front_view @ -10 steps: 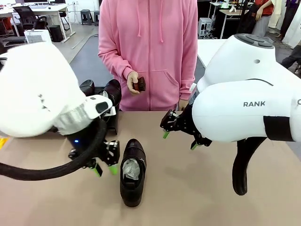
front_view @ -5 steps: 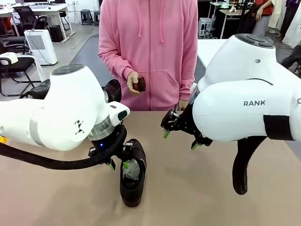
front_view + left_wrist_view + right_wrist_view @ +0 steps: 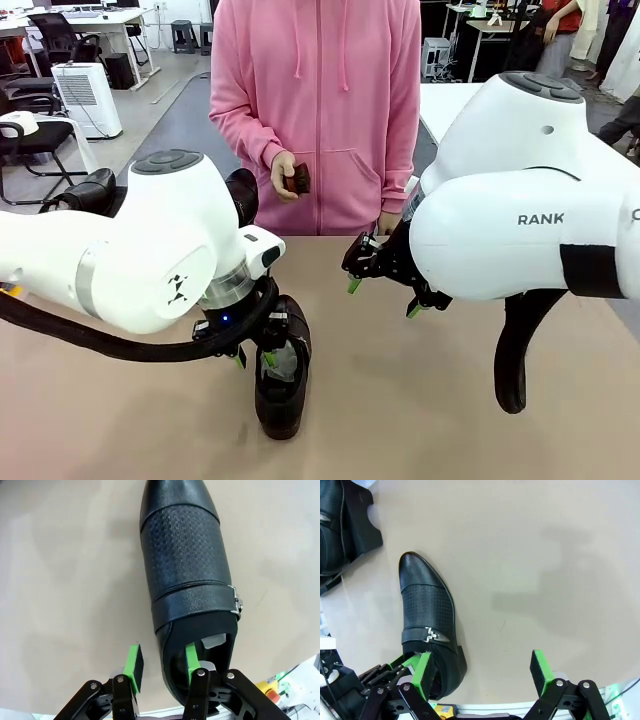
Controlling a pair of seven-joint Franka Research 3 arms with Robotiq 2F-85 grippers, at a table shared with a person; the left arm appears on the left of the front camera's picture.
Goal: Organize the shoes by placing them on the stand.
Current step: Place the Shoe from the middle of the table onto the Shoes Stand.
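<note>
Fingers of the left gripper are partly parted astride the shoe's side wall, not yet gripping it; white stuffing lies inside. Right gripper is spread wide, empty.

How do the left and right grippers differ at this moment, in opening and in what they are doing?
The left gripper is lowered over the shoe, one finger inside its heel opening and one outside the wall; the right gripper hangs above the table, near nothing. The left's jaws stand partly closed; the right's are spread wide. Both have black fingers with green pads.
</note>
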